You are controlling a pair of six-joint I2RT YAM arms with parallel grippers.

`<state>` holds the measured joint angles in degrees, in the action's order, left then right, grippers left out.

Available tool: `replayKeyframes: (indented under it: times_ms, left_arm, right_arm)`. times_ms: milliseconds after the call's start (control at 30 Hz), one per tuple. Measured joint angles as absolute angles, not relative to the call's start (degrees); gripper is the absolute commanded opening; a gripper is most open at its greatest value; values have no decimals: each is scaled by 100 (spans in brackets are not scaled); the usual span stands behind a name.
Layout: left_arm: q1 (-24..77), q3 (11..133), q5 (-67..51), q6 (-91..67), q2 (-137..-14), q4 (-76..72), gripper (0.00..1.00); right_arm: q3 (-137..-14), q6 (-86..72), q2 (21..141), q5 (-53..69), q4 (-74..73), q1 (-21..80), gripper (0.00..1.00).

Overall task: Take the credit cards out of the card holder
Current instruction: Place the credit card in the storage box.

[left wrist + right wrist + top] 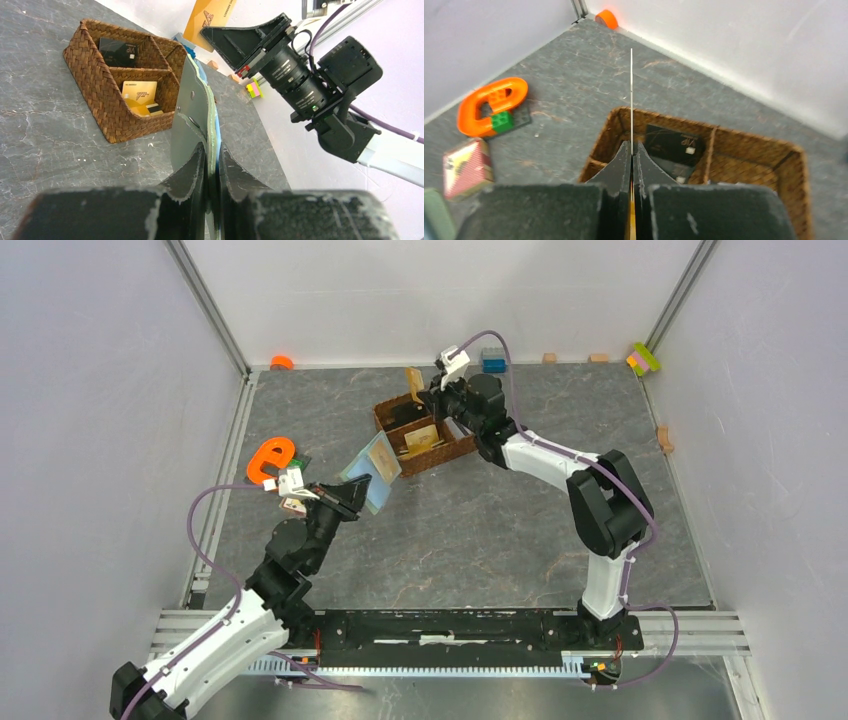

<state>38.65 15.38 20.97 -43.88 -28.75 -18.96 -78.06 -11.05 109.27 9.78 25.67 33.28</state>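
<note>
1. While my left tool (352, 498) is clenched on the lower edge of the card holder (370, 472), the holder is lifted off the worktop (480, 540). It sits left of centre in the top view, opened, with its pale blue inside towards the camera.
2. Only the left wrist view shows the grip closely. There the card holder (192, 115) rises edge-on from between my fingers (192, 170) at bottom centre, sage-green skin to the left and a teal layer to the right.
3. My right tool (428, 392) is clamped on a tan-orange card (412, 380) at upper centre of the top view. The card stands upright over the upper left corner of the basket (455, 450).
4. From the right wrist, that card (631, 90) is only a thin vertical line climbing out of my right tool (631, 147). The left wrist view shows its orange printed face (210, 17) at the top edge.
5. The left wrist view looks into the basket (100, 105). A black card (117, 50) lies in an upper compartment and a gold card (137, 92) in a lower one. The right wrist view shows only the black one (671, 145).
6. In the top view the card holder hangs just left of the basket, apart from the held card.
7. An orange letter e (270, 458) lies left of my left tool.
</note>
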Motion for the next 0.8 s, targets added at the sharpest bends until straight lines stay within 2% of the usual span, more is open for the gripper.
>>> replayKeyframes:
  times_ms: [200, 467, 633, 800]
  left_arm:
    - [3865, 1535, 2093, -4390, -2908, -1927, 2]
    - [3865, 1535, 2091, -4390, -2956, -1938, 2]
    - [3865, 1535, 2091, -4390, -2952, -1935, 2]
    - [3865, 1533, 2093, -4390, -2871, -1938, 2]
  right_arm:
    - [-7588, 718, 10995, 1280, 2978, 3326, 0]
    - [-7977, 3131, 11207, 1844, 1951, 3459, 0]
    - [-7889, 4554, 11203, 1601, 1240, 3691, 0]
    - [-7889, 5328, 11205, 1229, 998, 3802, 0]
